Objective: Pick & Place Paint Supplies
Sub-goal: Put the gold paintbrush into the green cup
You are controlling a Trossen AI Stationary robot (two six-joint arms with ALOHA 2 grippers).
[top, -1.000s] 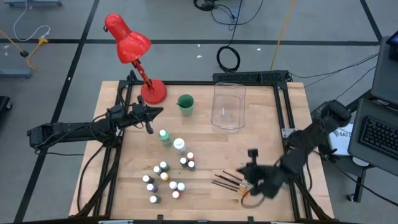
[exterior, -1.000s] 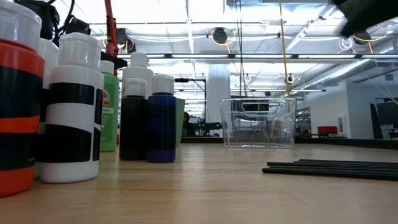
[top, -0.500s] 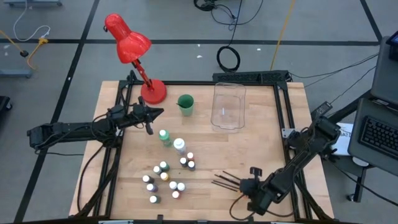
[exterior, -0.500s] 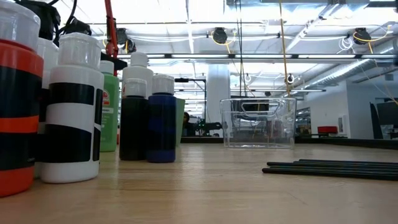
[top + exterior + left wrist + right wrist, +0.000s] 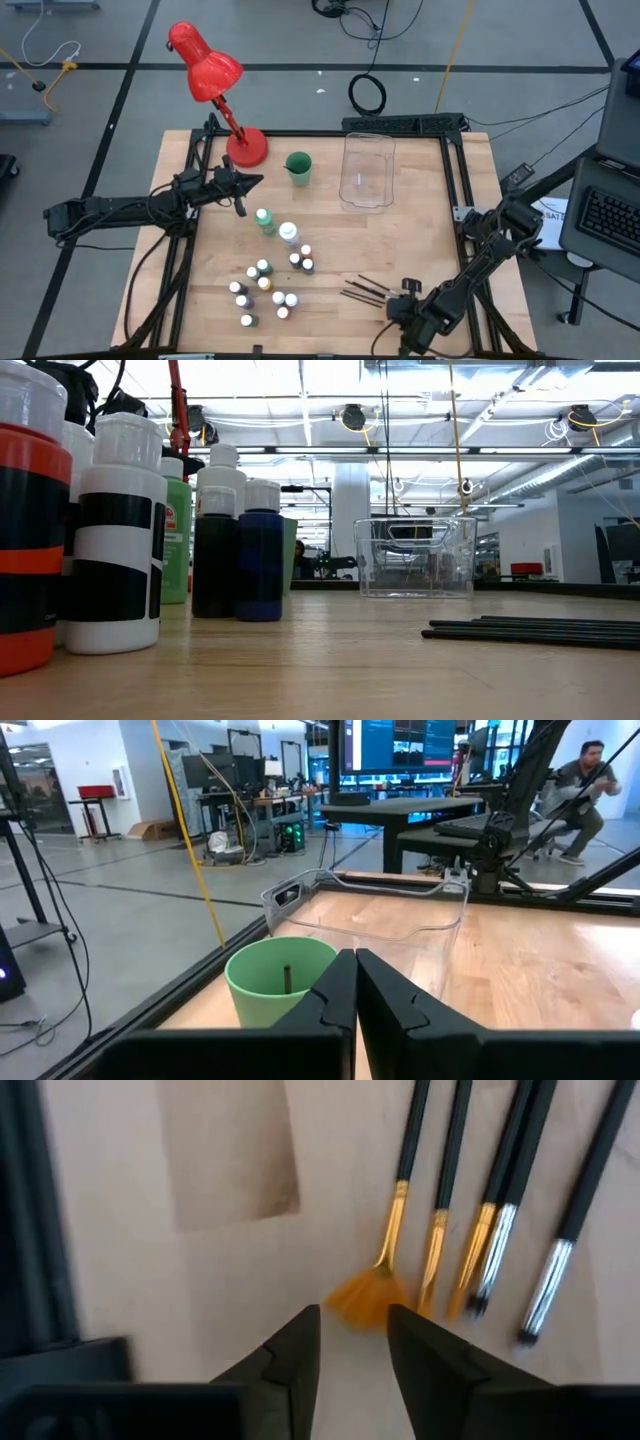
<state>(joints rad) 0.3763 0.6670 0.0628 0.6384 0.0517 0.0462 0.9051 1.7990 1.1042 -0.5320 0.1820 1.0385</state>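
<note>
Hovering low over the near right part of the wooden table, the right gripper points down at the bristle ends of the brushes. Its two dark fingers stand a little apart with bare wood showing in the gap, and they hold nothing. In the right wrist view five dark-handled brushes lie side by side just beyond the fingertips: an orange fan brush sits almost straight ahead of the gap, two gold-ferruled ones run beside it, and two silver-ferruled brushes lie farthest to the side. None of them touches the fingers.

The left gripper waits at the far left of the table, beside the red desk lamp. Its fingers are pressed together and carry nothing. Just ahead of those closed jaws stands the green cup, with something thin and dark upright inside it, and beyond the cup the clear plastic bin.

Between the two grippers, well apart from both sets of jaws, stand the tall green bottle and the tall white bottle, with the cluster of small white-capped paint bottles nearer the table's front edge. A person shows far off in the room behind.
</note>
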